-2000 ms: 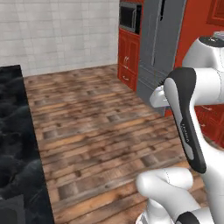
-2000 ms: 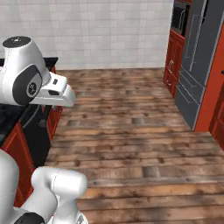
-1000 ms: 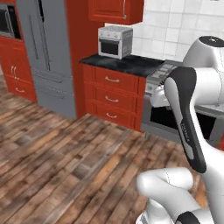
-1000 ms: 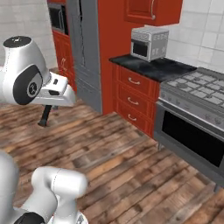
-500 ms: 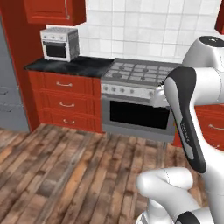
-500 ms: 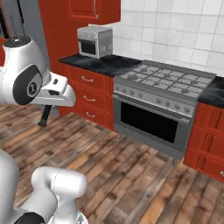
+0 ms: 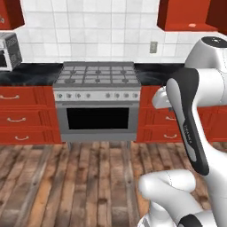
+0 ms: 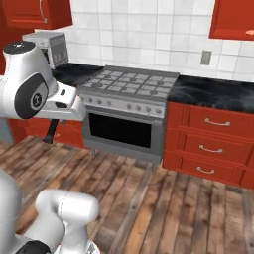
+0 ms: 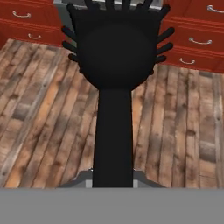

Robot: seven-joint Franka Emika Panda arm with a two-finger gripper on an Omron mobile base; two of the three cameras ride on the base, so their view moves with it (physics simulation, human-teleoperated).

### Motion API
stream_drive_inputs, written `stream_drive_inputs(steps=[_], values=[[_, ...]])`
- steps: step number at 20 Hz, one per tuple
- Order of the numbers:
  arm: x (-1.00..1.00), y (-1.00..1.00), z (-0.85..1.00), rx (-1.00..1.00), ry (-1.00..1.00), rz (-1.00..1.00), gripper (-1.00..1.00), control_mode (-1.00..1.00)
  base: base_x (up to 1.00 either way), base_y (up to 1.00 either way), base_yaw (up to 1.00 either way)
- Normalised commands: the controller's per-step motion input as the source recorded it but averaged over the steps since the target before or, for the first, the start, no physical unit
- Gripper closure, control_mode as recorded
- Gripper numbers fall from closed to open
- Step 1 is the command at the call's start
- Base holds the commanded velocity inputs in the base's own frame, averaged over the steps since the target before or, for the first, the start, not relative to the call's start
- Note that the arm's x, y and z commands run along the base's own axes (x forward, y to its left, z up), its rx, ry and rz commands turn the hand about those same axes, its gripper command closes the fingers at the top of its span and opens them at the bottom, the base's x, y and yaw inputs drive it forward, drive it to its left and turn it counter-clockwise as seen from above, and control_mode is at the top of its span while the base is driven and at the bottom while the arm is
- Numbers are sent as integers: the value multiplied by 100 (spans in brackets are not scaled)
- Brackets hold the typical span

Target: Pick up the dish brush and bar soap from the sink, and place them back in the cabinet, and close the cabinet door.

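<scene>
Black dish brush [image 9: 115, 87] is clamped in the gripper [image 8: 53, 130] by its handle; long axis runs straight out from the jaws, bristle head at the far end, hanging down toward the wood floor [image 7: 66, 186]. From the stove [image 7: 97, 79]: brush sits just left of it in the right base view, over the floor in front of the red drawers [image 8: 211, 141]. Fingertips are hidden behind the handle. Sink, soap and target cabinet can't be placed from here.
</scene>
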Motion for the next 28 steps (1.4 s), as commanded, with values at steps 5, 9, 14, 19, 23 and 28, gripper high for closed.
stream_drive_inputs(steps=[5, 9, 14, 19, 23, 28], values=[[0, 0, 0, 0, 0, 0, 100, 100, 0, -33, -40], [0, 0, 0, 0, 0, 0, 100, 100, 12, -37, -8], [0, 0, 0, 0, 0, 0, 100, 100, 24, -50, 0], [0, 0, 0, 0, 0, 0, 100, 100, 30, -51, -5], [0, 0, 0, 0, 0, 0, 100, 100, 47, -40, -13], [0, 0, 0, 0, 0, 0, 100, 100, 51, -43, -14]])
